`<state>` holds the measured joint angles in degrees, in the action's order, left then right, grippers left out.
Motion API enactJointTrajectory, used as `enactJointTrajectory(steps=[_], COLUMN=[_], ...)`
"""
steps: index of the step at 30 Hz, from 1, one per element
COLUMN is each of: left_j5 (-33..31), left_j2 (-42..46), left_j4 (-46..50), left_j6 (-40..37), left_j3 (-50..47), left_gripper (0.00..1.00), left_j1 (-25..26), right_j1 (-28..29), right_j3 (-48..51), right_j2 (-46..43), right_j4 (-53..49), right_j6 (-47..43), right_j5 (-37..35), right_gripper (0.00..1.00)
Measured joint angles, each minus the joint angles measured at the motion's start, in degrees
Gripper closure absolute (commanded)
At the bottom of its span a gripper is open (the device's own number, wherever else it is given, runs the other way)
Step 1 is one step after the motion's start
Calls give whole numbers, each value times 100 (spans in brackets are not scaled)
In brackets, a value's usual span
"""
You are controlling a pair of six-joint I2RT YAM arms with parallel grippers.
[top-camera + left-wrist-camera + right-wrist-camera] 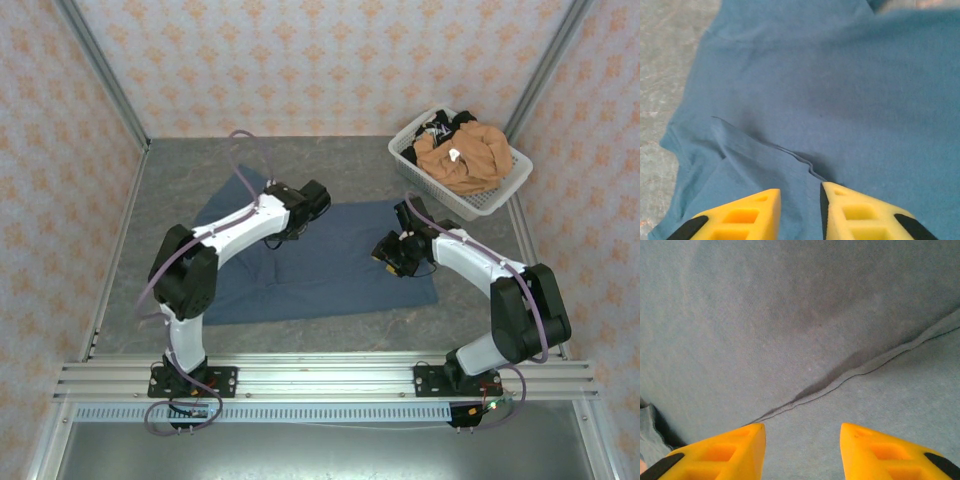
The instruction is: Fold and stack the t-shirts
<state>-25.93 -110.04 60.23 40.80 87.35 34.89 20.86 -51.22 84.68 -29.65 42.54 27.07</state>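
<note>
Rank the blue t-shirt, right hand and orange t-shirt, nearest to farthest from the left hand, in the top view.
1. blue t-shirt, directly beneath the left hand.
2. right hand, to its right, over the same shirt.
3. orange t-shirt, far right, in the white basket.

A slate-blue t-shirt [320, 280] is lying spread flat in the middle. An orange-tan t-shirt [468, 158] with a white tag is sitting crumpled far right, atop darker shirts [440, 127].

A: How do we find the left arm [245, 228]?
B: We see it reaching forward and inward, left jaws pointed down, narrowly parted, nothing between.
A: The right arm [470, 258]?
B: Bent inward; right jaws wider apart, empty.
</note>
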Motion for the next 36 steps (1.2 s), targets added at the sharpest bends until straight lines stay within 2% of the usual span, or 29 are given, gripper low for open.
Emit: enactJointTrajectory(steps=[7, 14, 23, 36], left_j5=[481, 627, 647, 739], left_j2=[-459, -802, -841, -629], left_j4=[-39, -96, -181, -186], left_j6=[-297, -387, -490, -476], left_j3=[-326, -433, -431, -424], left_gripper=[69, 66, 64, 66], left_j1=[0, 0, 2, 186], right_j1=[0, 0, 0, 0], right_j3=[37, 39, 39, 66], right_j2=[0, 0, 0, 0], right_j4=[20, 20, 20, 33], right_j6=[2, 2, 2, 2], right_j5=[0, 0, 0, 0], right_gripper=[57, 57, 57, 57])
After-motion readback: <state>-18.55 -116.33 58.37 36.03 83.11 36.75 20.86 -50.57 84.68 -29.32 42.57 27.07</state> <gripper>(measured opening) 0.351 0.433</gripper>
